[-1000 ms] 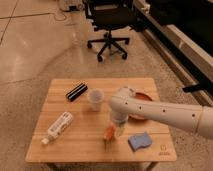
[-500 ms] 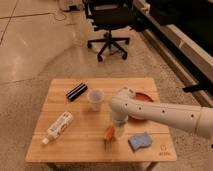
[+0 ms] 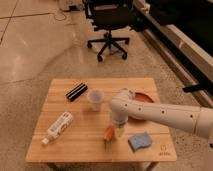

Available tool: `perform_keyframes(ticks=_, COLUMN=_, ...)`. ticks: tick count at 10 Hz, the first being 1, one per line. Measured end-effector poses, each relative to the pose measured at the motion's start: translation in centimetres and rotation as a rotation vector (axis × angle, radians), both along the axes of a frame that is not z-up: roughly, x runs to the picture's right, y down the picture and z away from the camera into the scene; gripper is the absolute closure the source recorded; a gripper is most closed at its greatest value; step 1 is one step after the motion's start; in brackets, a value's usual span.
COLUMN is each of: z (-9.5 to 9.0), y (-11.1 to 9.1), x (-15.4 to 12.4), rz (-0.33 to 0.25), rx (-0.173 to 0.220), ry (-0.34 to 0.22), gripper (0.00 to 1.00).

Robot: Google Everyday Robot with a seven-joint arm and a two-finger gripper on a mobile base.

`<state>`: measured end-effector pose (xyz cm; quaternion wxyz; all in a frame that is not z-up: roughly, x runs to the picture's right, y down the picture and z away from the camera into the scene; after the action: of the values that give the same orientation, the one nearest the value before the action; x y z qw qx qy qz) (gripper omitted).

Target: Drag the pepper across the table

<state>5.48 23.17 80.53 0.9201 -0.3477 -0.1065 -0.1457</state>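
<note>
The pepper (image 3: 108,134) is a small orange-red tapered piece lying on the light wooden table (image 3: 75,142), near the front middle. My gripper (image 3: 117,132) points down from the white arm that reaches in from the right, and it sits right beside the pepper, touching or almost touching its right side. The arm hides part of the round orange-red bowl (image 3: 145,97) behind it.
A clear plastic cup (image 3: 95,99) stands at the table's middle. A black bar-shaped object (image 3: 76,92) lies at the back left, a white bottle (image 3: 58,126) on its side at the front left, a blue sponge (image 3: 139,141) at the front right. An office chair (image 3: 107,25) stands behind.
The gripper has stayed low over the pepper and shifted slightly; the pepper sits in about the same spot. Nothing else has moved.
</note>
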Motion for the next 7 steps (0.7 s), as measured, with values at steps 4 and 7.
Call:
perform_keyframes(ticks=4, z=0.41, y=0.2, x=-0.04, rz=0.002, rx=-0.002, ry=-0.002, gripper=0.41)
perform_keyframes(ticks=7, z=0.7, y=0.3, x=-0.07, rz=0.003, rx=-0.003, ry=-0.004, gripper=0.41)
